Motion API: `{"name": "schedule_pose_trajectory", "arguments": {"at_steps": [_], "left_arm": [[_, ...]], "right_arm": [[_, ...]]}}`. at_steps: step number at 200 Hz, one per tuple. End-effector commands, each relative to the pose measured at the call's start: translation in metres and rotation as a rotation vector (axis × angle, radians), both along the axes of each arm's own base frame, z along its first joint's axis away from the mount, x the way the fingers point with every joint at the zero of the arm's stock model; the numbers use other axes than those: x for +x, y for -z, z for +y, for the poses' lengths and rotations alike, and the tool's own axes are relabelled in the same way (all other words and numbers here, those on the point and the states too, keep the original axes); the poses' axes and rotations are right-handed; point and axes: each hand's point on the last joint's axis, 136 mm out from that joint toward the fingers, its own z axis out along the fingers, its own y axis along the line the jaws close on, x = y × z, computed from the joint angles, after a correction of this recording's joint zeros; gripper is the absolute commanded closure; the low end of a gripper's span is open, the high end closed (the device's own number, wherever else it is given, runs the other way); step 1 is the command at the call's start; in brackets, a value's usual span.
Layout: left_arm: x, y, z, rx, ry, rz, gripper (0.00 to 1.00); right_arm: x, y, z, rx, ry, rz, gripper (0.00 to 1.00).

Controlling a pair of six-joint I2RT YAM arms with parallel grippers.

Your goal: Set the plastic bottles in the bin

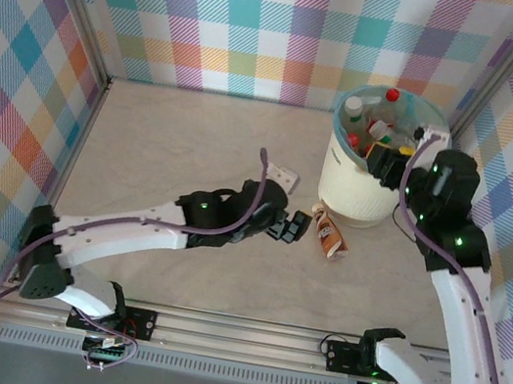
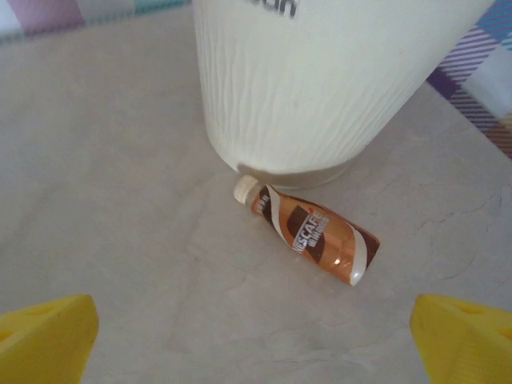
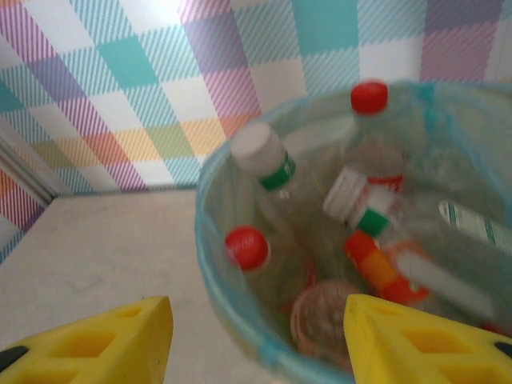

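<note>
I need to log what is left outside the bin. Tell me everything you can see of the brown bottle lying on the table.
The brown bottle is small and looks plastic, with a cream-white cap and a brown-orange wrap label with white swirls and a dark band reading Nescafe. It is capped and looks undamaged. It lies on its side on the pale table, cap toward the foot of the white ribbed bin, bottom pointing away. The cap sits very near the bin; whether they touch cannot be told.
</note>
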Motion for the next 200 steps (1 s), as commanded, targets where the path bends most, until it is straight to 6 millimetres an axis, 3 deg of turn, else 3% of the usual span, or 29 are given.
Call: {"name": "schedule_pose_trajectory", "arguments": {"at_steps": [1, 50, 71, 96, 147, 200], "left_arm": [[-0.004, 0.03, -0.006, -0.009, -0.098, 0.154, 0.0], [0.011, 0.058, 0.0, 0.053, -0.209, 0.206, 0.0], [0.015, 0.07, 0.008, 0.063, -0.258, 0.248, 0.0], [0.019, 0.083, 0.021, 0.066, -0.305, 0.299, 0.0], [0.024, 0.094, 0.049, 0.08, -0.376, 0.337, 0.0], [0.024, 0.089, 0.07, 0.076, -0.416, 0.316, 0.0]], "right_arm": [[-0.017, 0.048, 0.002, 0.003, -0.023, 0.139, 0.39], [-0.044, 0.149, 0.014, 0.025, -0.094, 0.402, 0.31], [-0.047, 0.192, 0.017, 0.019, -0.103, 0.502, 0.28], [-0.044, 0.228, 0.022, 0.005, -0.107, 0.587, 0.24], [-0.034, 0.279, 0.037, -0.073, -0.127, 0.681, 0.18], [-0.028, 0.291, 0.038, -0.157, -0.089, 0.726, 0.15]]}}
